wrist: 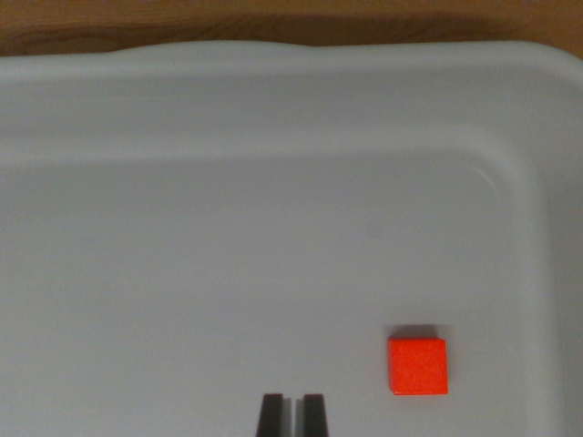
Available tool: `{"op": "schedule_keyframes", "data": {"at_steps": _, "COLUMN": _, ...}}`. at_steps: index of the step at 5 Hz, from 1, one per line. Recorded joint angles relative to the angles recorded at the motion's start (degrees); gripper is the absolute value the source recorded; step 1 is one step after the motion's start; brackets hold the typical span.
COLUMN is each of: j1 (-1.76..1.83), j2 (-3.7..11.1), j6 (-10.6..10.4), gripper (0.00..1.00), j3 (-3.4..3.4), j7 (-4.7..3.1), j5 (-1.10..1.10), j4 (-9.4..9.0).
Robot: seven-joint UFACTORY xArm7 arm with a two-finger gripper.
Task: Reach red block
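The red block [418, 365] lies flat on the floor of a pale grey tray [273, 100], close to the tray's wall on the wrist view's right and below that side's rounded corner; a strip of wooden table [182, 23] shows beyond the tray's far rim. The gripper [292, 414] enters at the bottom edge of the view, its two dark fingertips [271, 415] standing narrow, with only a thin slit between them and nothing held. It sits high above the block and clearly apart from it, off to the wrist view's left. The reach looks unfinished: the approach is under way but the fingers are not lined up on the block. The next move calls for a sideways shift toward the tray's right wall and a long descent until the block sits between the tips, with the jaws probably opened wider first, taking care not to nudge the block against that wall.
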Motion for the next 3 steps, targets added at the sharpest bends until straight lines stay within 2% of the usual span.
{"op": "schedule_keyframes", "data": {"at_steps": 1, "j1": 0.00, "j2": 0.00, "j6": 0.00, "gripper": 0.00, "j3": 0.00, "j7": 0.00, "j5": 0.00, "j4": 0.00}}
{"op": "schedule_keyframes", "data": {"at_steps": 2, "j1": -0.24, "j2": 0.78, "j6": -2.12, "gripper": 0.00, "j3": -0.37, "j7": -0.32, "j5": 0.09, "j4": -1.58}}
{"op": "schedule_keyframes", "data": {"at_steps": 3, "j1": -0.24, "j2": 0.78, "j6": -2.12, "gripper": 0.00, "j3": -0.37, "j7": -0.32, "j5": 0.09, "j4": -1.58}}
